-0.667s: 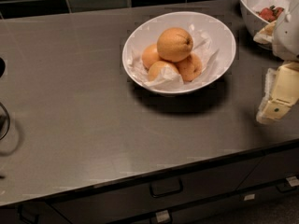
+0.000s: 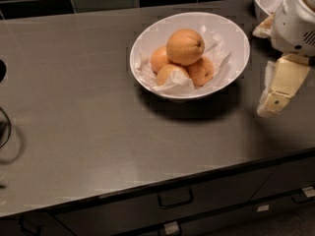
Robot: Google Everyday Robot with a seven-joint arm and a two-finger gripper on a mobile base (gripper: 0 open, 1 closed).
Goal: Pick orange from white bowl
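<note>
The orange [image 2: 185, 46] is the largest yellow-orange fruit and lies on top of three smaller, deeper-orange fruits [image 2: 201, 71] in the white bowl [image 2: 147, 41]. The bowl is lined with crumpled white paper and stands on the dark grey counter, centre back. My gripper [image 2: 272, 106] hangs at the right edge of the view, just to the right of the bowl's rim and lower than the orange. It touches neither the bowl nor the fruit and holds nothing that I can see.
A second white bowl [image 2: 267, 0] stands at the back right, partly hidden behind my white arm [image 2: 295, 26]. A dark wire-like object [image 2: 4, 127] sits at the left edge. The counter's front edge runs above drawers with handles [image 2: 174, 198]. Black tiles line the back wall.
My gripper and arm have moved a little left and up, closer to the bowl's right rim. The bowl and fruits have not moved.
</note>
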